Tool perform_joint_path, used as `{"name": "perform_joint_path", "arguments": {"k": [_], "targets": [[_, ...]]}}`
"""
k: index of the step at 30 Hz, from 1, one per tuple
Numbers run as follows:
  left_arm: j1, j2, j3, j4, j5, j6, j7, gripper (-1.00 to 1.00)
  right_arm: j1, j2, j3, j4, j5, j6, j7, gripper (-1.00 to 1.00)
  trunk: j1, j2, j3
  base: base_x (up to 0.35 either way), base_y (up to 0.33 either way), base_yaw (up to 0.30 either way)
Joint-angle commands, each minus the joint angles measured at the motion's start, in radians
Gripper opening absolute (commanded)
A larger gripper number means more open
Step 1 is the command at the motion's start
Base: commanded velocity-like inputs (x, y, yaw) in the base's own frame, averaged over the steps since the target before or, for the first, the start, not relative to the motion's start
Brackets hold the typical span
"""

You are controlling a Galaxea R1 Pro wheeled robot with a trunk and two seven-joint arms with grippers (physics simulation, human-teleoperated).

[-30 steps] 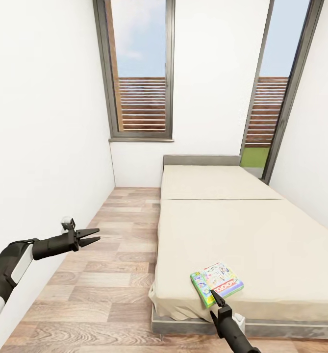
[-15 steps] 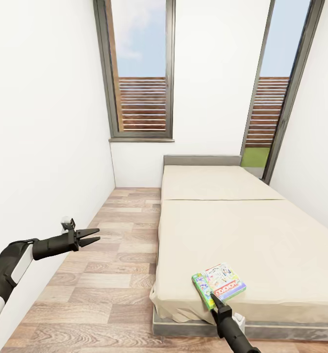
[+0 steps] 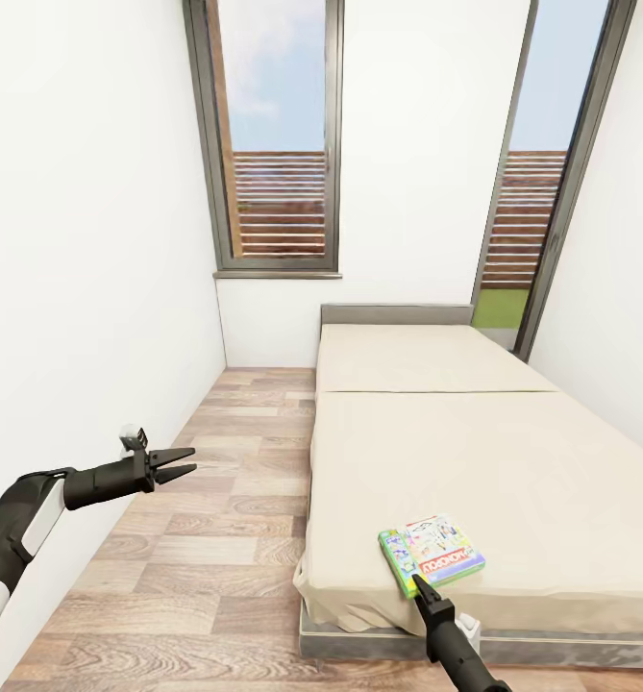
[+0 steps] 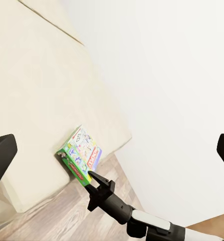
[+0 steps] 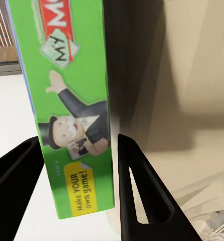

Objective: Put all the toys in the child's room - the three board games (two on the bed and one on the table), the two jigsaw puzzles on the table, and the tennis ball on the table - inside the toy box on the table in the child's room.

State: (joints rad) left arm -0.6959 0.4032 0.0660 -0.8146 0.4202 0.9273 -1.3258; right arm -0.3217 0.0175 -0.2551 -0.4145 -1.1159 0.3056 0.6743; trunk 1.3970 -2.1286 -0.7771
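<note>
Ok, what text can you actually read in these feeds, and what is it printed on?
"MY": white diamond badge on the green edge of the board game, between the right tool's fingers.
"Make YOUR own game!": yellow tag on the same green edge.
Red banner above the badge: cut off, only "M" shows.
Cover lettering in the head view: too blurred to read.

board game [image 3: 432,555] on bed [image 3: 475,452] corner — right tool [image 3: 419,582] before it

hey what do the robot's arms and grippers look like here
Both arms are slim and matte black. The left arm has a white panel on its forearm, a white upper section and a small white-grey knob near the wrist. Each gripper, left and right, ends in two pointed black fingers. The right arm has a white band behind its wrist.
</note>
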Motion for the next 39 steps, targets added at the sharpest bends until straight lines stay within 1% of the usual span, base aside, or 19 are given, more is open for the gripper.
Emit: {"name": "perform_joint_path", "arguments": {"k": [1,9,20,24,26,29,30,34,39], "targets": [[0.000,0.000,0.000,0.000,0.003,0.009,-0.001,1.00,0.000,0.000,-0.004,0.000,-0.007,0.009,0.001,-1.00,0.000,0.000,-0.001,0.000,0.000,0.000],[0.000,0.000,-0.001,0.000,0.003,0.010,-0.001,1.00,0.000,0.001,-0.004,0.000,-0.007,0.007,0.001,-1.00,0.000,0.000,-0.001,0.000,0.000,0.000],[0.000,0.000,0.000,0.000,0.002,0.009,-0.001,1.00,0.000,-0.001,-0.005,-0.013,-0.010,0.016,0.009,-1.00,-0.042,0.077,0.033,0.000,0.000,0.000],[0.000,0.000,0.000,0.000,0.002,0.008,-0.001,1.00,0.000,-0.001,0.000,-0.094,-0.008,0.016,0.008,-1.00,-0.058,0.105,0.046,0.000,0.000,0.000],[0.000,0.000,0.000,0.000,0.003,0.008,-0.001,1.00,0.000,-0.001,0.012,-0.137,-0.008,0.017,0.007,-1.00,-0.065,0.119,0.052,0.000,0.000,0.000],[0.000,0.000,0.000,0.000,0.002,0.008,-0.001,1.00,-0.001,-0.004,0.061,-0.208,-0.003,0.018,0.004,-1.00,-0.077,0.140,0.062,0.000,0.000,0.000],[0.000,0.000,0.000,0.000,0.002,0.007,-0.001,1.00,-0.001,-0.011,0.073,-0.235,0.001,0.019,0.004,-1.00,-0.081,0.147,0.065,0.000,0.000,0.000],[0.000,0.000,0.000,0.000,0.001,0.007,-0.001,1.00,-0.001,-0.032,0.099,-0.317,0.005,0.021,-0.001,-1.00,-0.096,0.175,0.077,0.000,0.000,0.000],[0.000,0.000,0.000,0.001,0.000,0.009,0.001,1.00,-0.006,-0.036,0.109,-0.342,0.007,0.020,-0.011,-1.00,-0.115,0.210,0.093,0.000,0.000,0.000]]}}
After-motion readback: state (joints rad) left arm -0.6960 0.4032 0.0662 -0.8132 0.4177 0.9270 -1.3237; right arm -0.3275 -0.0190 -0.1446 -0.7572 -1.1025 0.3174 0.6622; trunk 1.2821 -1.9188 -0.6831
